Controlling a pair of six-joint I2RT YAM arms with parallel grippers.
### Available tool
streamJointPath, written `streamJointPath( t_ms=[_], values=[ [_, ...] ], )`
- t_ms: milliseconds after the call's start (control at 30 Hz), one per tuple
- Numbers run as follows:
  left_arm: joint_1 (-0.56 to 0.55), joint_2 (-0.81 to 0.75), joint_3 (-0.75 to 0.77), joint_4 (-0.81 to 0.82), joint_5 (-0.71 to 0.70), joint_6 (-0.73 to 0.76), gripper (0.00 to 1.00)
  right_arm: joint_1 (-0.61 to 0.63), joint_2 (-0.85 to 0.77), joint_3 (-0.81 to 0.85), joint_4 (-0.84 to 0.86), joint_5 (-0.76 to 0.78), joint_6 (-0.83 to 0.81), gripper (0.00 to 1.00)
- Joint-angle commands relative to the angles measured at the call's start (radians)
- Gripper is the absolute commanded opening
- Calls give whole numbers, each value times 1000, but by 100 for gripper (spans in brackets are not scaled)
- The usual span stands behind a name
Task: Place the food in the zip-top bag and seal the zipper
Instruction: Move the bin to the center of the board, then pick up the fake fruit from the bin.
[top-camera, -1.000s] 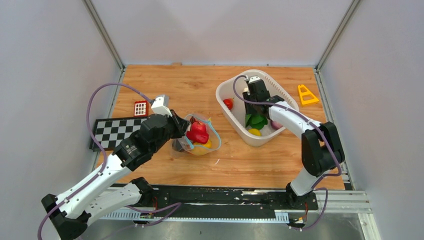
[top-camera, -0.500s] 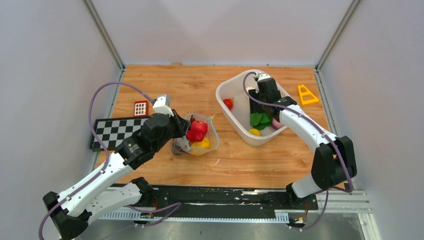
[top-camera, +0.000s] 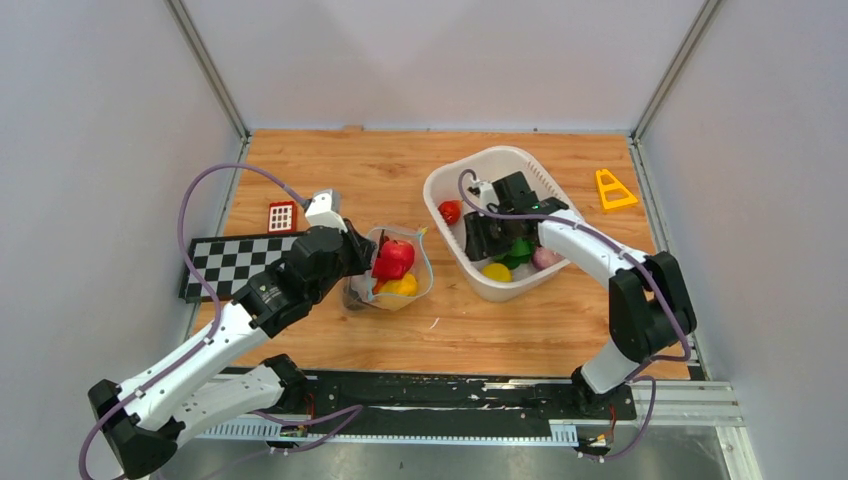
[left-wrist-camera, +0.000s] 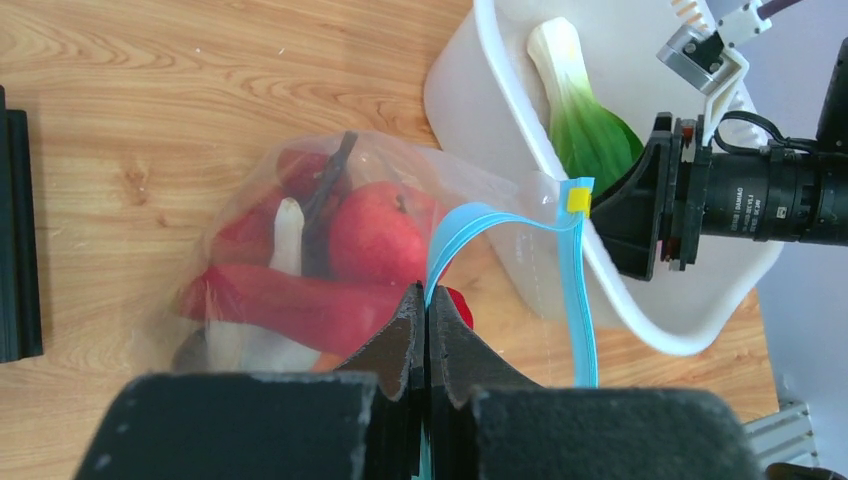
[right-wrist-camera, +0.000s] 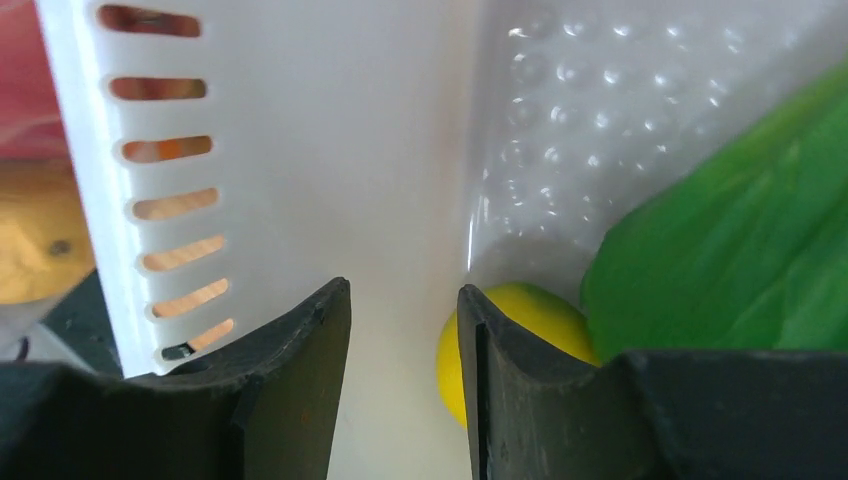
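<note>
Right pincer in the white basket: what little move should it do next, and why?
Probably slide sideways to straddle the yellow lemon, then close. The right pincer is open inside the basket, with the lemon outside its gap, beside one finger. The left pincer holds the bag by its zipper.

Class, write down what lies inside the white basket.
Inside the white basket: a small red piece, a yellow lemon, a green leafy vegetable, a pinkish piece. The right hand covers whatever lies beneath it.
</note>
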Motion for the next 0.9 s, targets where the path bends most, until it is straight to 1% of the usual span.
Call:
streamJointPath(
  t_ms=[0,67,133,267,333,467,567,633,733,800,867],
  values=[
    [-1,12,34,-1,-28,-19,1,107,57,134,67,-102,69,47],
    [-1,12,32,0,-27,-28,1,146,121,221,71,-36,122,50],
    [0,10,31,0,-26,-32,1,161,193,286,103,8,191,50],
    [0,5,31,-3,-24,-38,1,161,270,306,250,51,330,50],
    [0,1,33,-3,-22,-35,1,159,276,307,282,114,326,51],
    [0,-7,32,-4,-20,-32,1,108,273,313,295,163,267,53],
    [0,-12,35,-6,-15,-29,1,63,280,305,292,222,168,57],
    [-1,-19,30,-1,-13,-31,1,22,294,296,317,199,160,61],
    [0,-22,27,8,-1,-28,1,-31,331,309,328,72,227,66],
    [0,-23,30,8,4,-24,1,-30,343,292,375,39,268,71],
    [0,-26,33,6,7,-21,0,-23,356,282,410,38,312,74]
  ],
)
